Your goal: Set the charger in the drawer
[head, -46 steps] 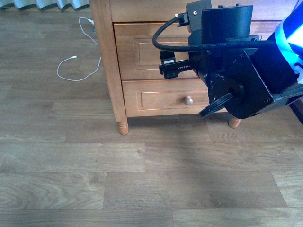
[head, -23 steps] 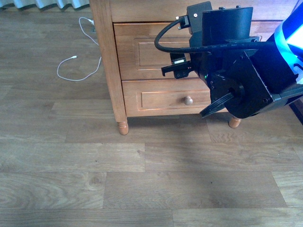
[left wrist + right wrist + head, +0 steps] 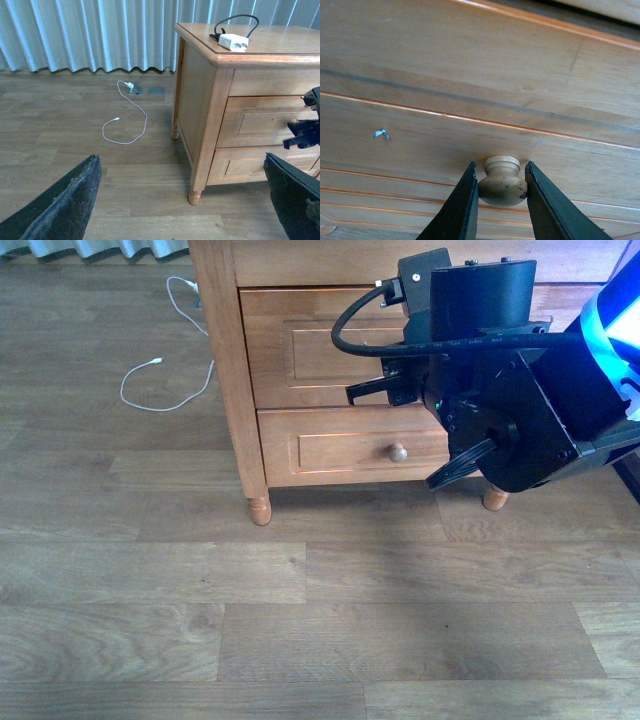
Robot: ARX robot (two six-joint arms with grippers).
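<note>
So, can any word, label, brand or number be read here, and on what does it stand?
None can be read.
The small white square charger on the light-brown wooden cabinet shows no legible print.
The black right arm housing bears no readable label.
The round wooden knob in the right gripper is plain.

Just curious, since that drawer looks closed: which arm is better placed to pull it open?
Right: its jaws sit either side of the knob on the drawer, seemingly gripping it; the left jaws hang open, back from the cabinet.
</note>
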